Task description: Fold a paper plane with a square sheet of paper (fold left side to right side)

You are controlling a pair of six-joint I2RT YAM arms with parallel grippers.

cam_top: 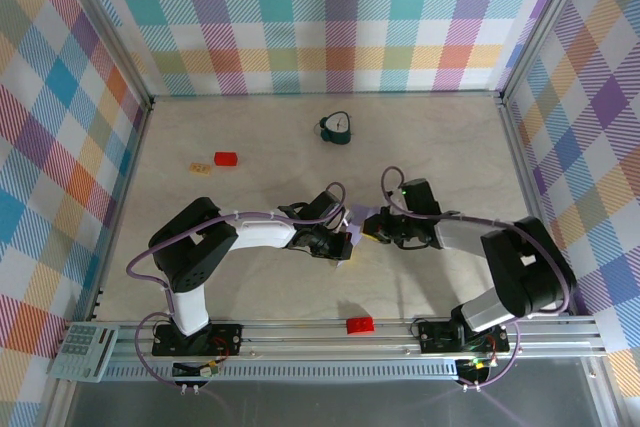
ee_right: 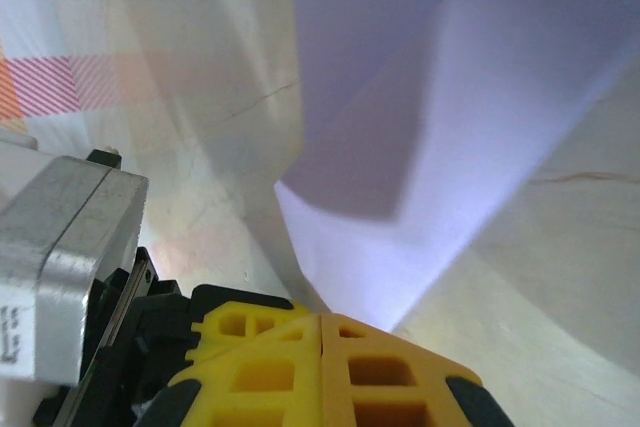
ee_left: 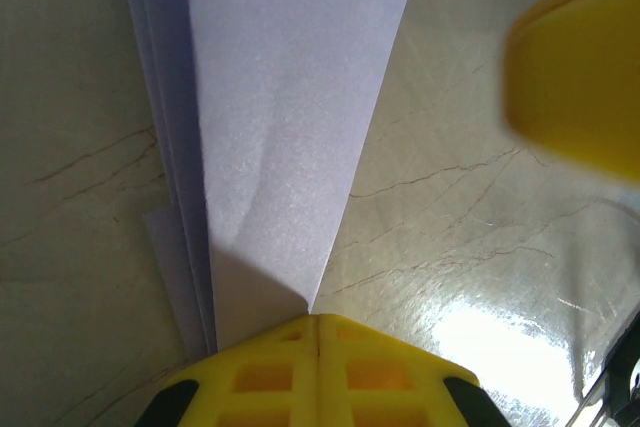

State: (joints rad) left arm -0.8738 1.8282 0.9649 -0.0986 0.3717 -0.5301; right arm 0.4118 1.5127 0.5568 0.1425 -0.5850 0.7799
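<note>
The pale lavender paper (cam_top: 356, 218) lies mid-table, folded into a narrow layered wedge, the paper plane (ee_left: 290, 97). My left gripper (cam_top: 338, 243) meets it from the left, and its yellow jaws (ee_left: 318, 319) are shut on the wedge's pointed near edge. My right gripper (cam_top: 373, 231) comes in from the right. Its jaws (ee_right: 322, 319) are shut on a folded flap of the paper (ee_right: 450, 147), which rises off the table. One blurred yellow finger (ee_left: 580, 77) of the right gripper hangs close beside the plane. The two grippers stand almost tip to tip.
A dark teal clock (cam_top: 337, 127) stands at the back centre. A red block (cam_top: 226, 158) and a small tan piece (cam_top: 200, 165) lie back left. Another red block (cam_top: 359, 324) sits by the front rail, and a grey keypad (cam_top: 80, 350) is at the front left corner.
</note>
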